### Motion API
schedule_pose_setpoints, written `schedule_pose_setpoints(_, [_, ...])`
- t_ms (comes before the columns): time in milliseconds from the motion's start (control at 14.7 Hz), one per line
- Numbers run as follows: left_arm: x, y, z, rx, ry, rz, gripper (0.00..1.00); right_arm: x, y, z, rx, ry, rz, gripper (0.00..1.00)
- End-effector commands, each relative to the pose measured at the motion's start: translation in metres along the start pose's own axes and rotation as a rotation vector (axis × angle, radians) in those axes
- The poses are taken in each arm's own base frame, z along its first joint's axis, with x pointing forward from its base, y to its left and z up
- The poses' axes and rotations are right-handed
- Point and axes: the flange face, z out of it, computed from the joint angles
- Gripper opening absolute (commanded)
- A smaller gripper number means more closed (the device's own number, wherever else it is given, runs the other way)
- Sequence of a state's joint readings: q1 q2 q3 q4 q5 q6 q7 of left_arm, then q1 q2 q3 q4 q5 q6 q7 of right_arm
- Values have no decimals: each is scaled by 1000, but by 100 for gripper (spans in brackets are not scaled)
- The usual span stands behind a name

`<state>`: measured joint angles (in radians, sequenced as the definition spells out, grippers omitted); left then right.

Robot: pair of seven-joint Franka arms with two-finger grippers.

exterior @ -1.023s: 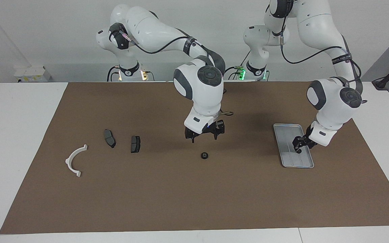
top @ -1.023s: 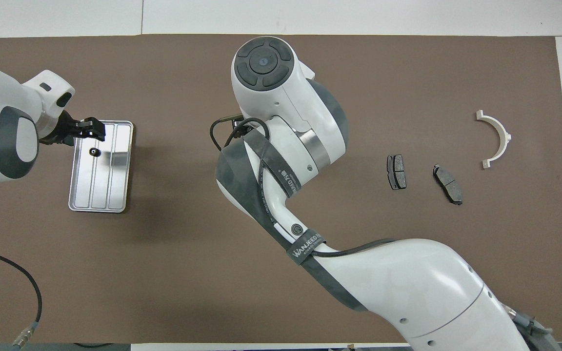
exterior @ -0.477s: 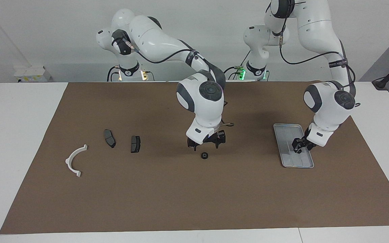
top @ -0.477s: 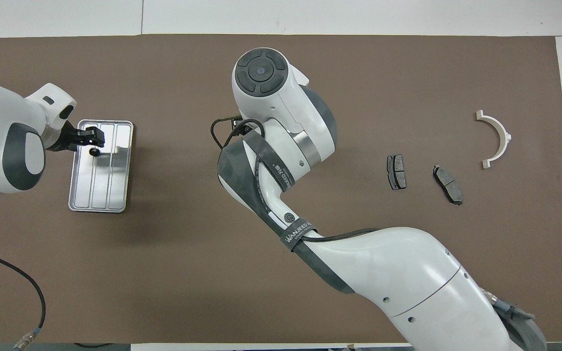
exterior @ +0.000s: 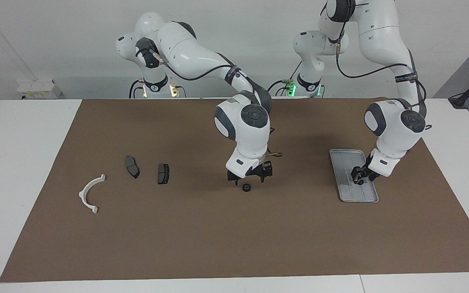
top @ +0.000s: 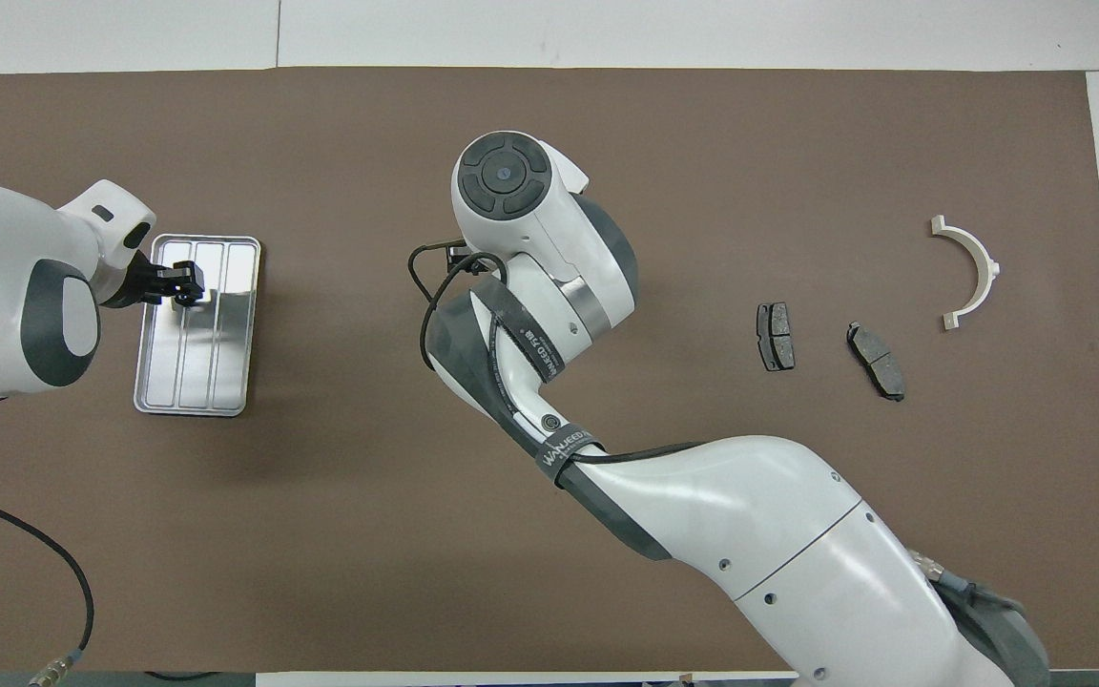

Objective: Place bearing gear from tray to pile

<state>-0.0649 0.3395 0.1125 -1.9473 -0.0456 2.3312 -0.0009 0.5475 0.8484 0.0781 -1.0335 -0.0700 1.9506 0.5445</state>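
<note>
Over the tray (exterior: 346, 171), left gripper (exterior: 359, 177) is closing on a small gear; right gripper (exterior: 249, 178) spread

One tray (exterior: 346, 162), near the mat's edge at the left arm's end. One bearing gear (exterior: 246, 187) in plain sight at mid-mat; perhaps a second on the tray under the left gripper (exterior: 360, 176), too hidden to count. Two dark pads toward the right arm's end: brake pad A (exterior: 132, 166), brake pad B (exterior: 163, 173). One white half-ring bracket (exterior: 90, 194), closest to that end's edge. One brown mat (exterior: 218, 244). Two arms, two grippers, counting the right gripper (exterior: 247, 177).
</note>
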Motion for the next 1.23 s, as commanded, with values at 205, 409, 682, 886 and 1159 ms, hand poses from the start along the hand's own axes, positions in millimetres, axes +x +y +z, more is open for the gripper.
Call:
schedule_pose_setpoints(205, [-3,-3,9,-6,27,8,55,-13,13,30,-15,-12,24,100])
schedule_pose_setpoints(409, [-3,-4,10,-6,26,8,55,-16,14,34,-14,-26,22,100])
schedule_pose_setpoints(682, [-3,-3,10,-6,27,8,55,-19,13,35,-16,-31,22,100])
schedule_pose_setpoints(886, [-3,-3,16,-4,26,8,55,-20,14,38,-11,-25,19,100])
schedule_pose_setpoints(1159, [-3,-3,16,-4,24,8,55,-21,14,38,-11,-24,21,100])
